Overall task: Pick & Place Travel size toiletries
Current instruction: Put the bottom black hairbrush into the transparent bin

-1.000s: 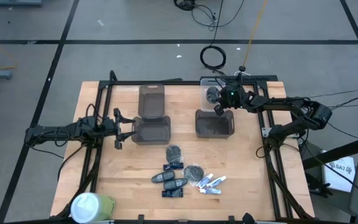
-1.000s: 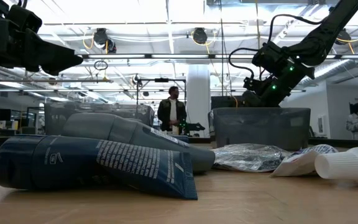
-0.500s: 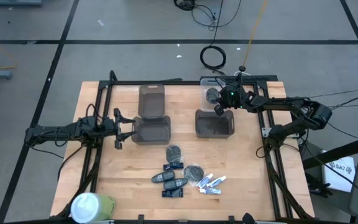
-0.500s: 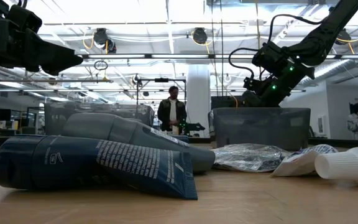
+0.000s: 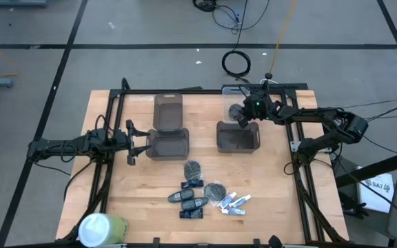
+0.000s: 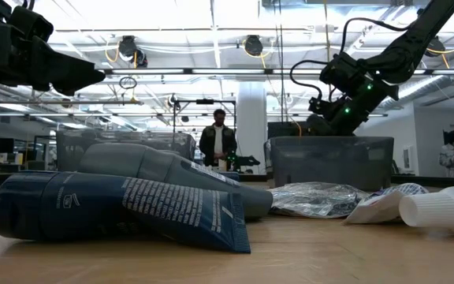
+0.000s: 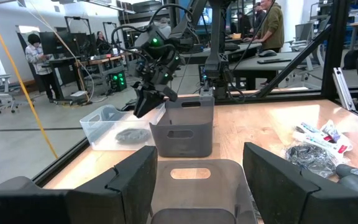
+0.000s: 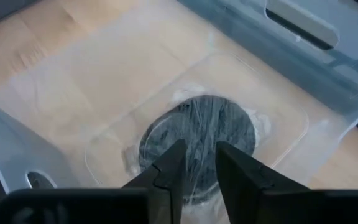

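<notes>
High view shows the right hand (image 5: 242,117) hanging over the clear bin (image 5: 232,103) at the far right part of the tabletop (image 5: 274,186), just behind the right grey bin (image 5: 238,137). Right wrist view looks straight down into that clear bin (image 8: 42,112), where a dark round lump wrapped in clear film (image 8: 197,140) lies on the bottom; the fingers (image 8: 169,165) stand just above it with only a narrow gap between them, holding nothing, and whether they touch the wrap cannot be told. The left hand (image 5: 131,142) waits at the left side of the tabletop, spread wide, just beside the left grey bin (image 5: 167,145), with a second grey bin (image 5: 168,111) behind that one. The remaining toiletries lie in a loose group on the near middle of the tabletop: another wrapped dark lump (image 5: 193,168), a second one (image 5: 216,190), dark oblong tubes (image 5: 190,201) and small white tubes (image 5: 234,202). A white-and-green cylinder (image 5: 100,229) stands at the near left corner. Low view shows a person (image 6: 219,143) standing in the room beyond the bins.
</notes>
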Robot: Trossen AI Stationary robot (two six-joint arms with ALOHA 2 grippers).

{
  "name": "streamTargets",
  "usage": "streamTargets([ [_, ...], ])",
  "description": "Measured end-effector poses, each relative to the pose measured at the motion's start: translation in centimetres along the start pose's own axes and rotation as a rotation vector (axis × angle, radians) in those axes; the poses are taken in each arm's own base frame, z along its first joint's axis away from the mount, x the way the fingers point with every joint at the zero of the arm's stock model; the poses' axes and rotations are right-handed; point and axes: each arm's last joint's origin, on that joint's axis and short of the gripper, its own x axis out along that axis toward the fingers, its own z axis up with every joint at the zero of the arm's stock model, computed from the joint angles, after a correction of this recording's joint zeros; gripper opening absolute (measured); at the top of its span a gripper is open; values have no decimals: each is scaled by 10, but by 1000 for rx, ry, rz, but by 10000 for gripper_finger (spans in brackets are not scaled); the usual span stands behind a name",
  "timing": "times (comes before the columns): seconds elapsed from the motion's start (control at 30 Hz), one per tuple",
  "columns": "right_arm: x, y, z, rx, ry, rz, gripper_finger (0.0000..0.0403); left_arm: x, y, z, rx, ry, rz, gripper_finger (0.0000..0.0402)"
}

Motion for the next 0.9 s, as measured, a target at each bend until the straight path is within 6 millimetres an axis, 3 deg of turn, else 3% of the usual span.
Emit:
streamTargets([
  [0.17,-11,4,15,-33,-137,15,93,0,0,0,0,0,0,235],
  [0.37,-42,21,33,-113,-304,74,104,0,0,0,0,0,0,234],
  [0.6,-73,69,33,-249,-388,335,141,0,0,0,0,0,0,234],
  [0.9,-95,136,8,-399,-363,615,179,0,0,0,0,0,0,234],
])
